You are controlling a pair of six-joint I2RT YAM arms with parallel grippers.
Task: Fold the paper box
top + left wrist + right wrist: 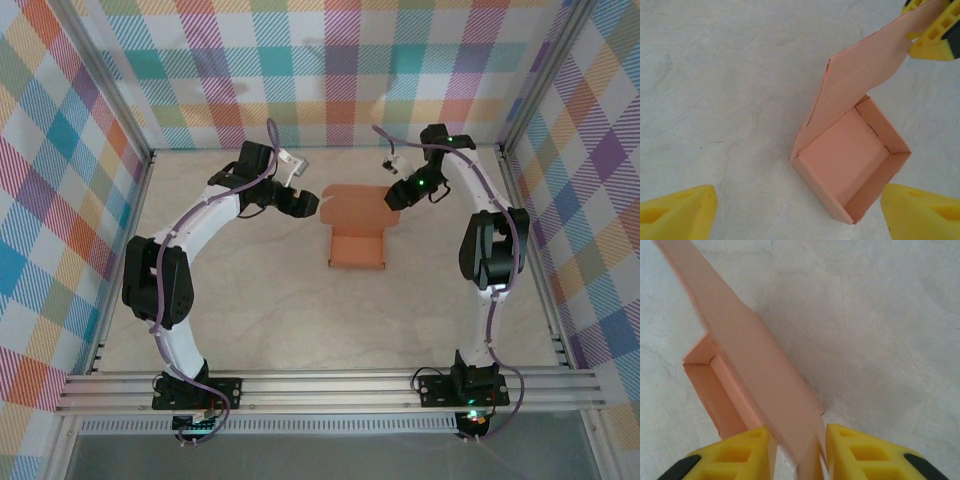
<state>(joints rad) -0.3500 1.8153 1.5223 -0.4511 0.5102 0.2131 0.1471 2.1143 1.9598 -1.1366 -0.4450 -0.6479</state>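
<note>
Between my right gripper's [798, 434] yellow fingers [742, 455] is the lid flap [752, 365] of the paper box [852, 165] — about to be pinched by its edge, I reckon to swing it shut. Left gripper [800, 200] hangs wide open to the left of the raised lid, probably to steady it. Thin salmon card with crisp creases, mid-table [715, 75] — pale, marbled surface.

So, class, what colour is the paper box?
The paper box is plain salmon-orange; clearest in the left wrist view.
</note>
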